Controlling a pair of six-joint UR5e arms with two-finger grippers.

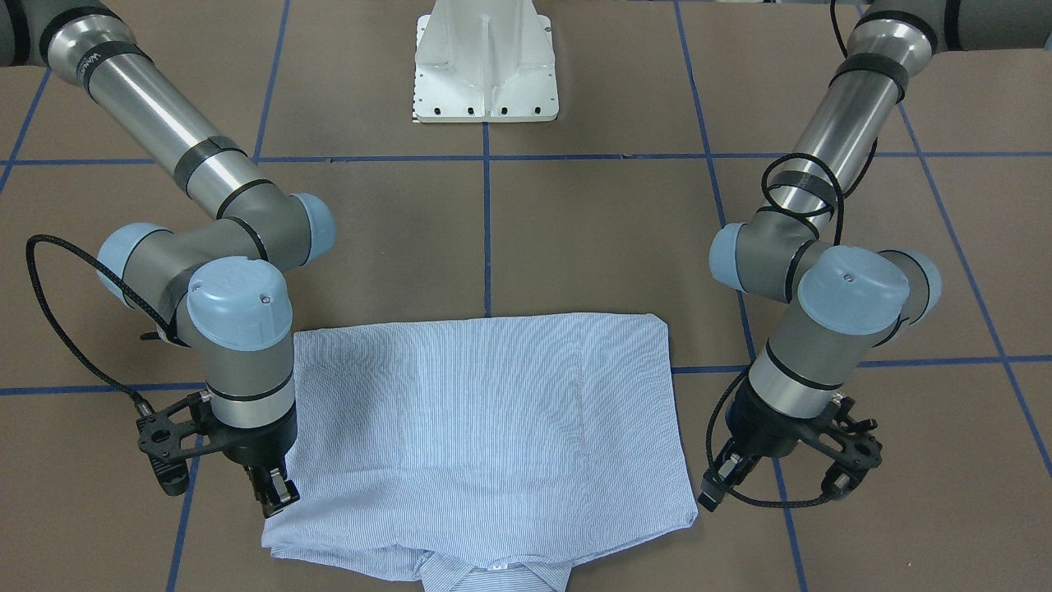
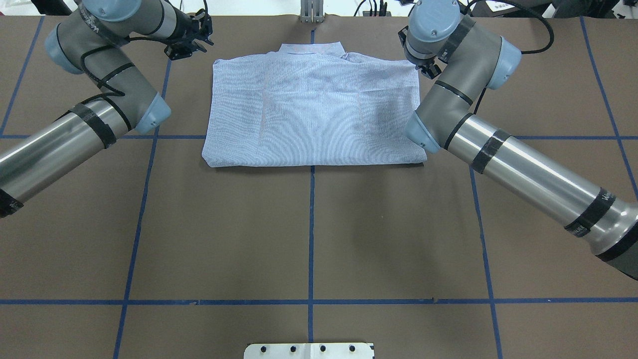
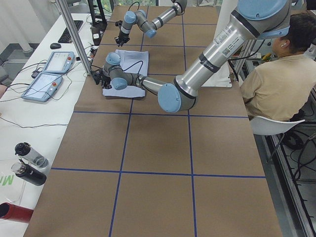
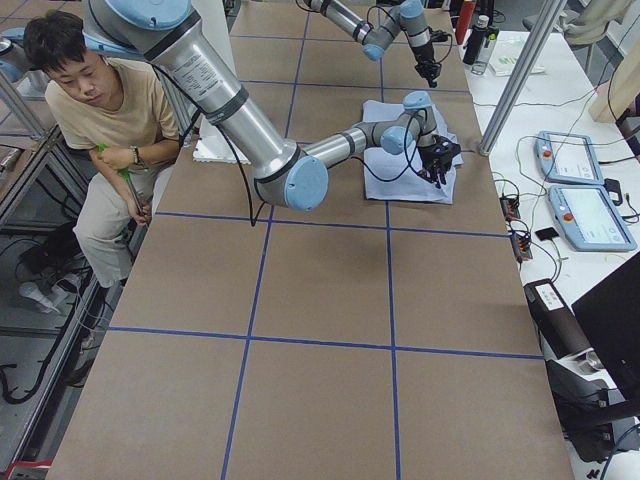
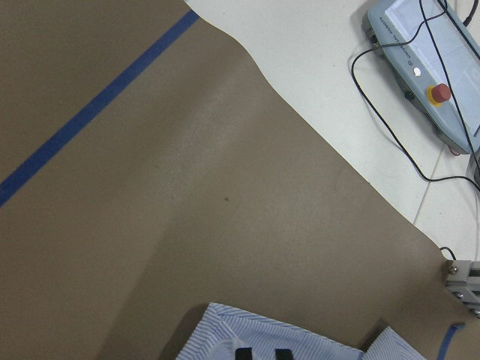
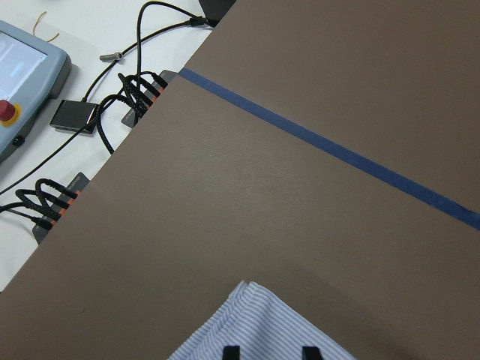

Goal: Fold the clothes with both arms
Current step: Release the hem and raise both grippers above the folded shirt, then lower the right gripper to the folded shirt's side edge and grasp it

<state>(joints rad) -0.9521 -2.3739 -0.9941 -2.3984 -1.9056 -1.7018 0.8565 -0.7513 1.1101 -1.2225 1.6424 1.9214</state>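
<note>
The light blue striped shirt (image 1: 493,411) lies folded into a flat rectangle on the brown table, collar (image 2: 311,48) at the far edge from the robot. My right gripper (image 1: 278,493) hangs low over the shirt's collar-side corner; in the right wrist view (image 6: 270,351) its tips stand slightly apart over the cloth (image 6: 247,322). My left gripper (image 1: 713,485) is just outside the opposite collar-side corner; in the left wrist view (image 5: 261,352) its tips show a narrow gap above the shirt's edge (image 5: 247,330). Neither holds cloth.
The white pedestal base (image 1: 485,66) stands at the robot's side of the table. Teach pendants (image 5: 435,67) and cables (image 6: 112,105) lie on the white bench past the table's far edge. A seated person (image 4: 110,110) is beside the table. Blue tape lines cross the surface.
</note>
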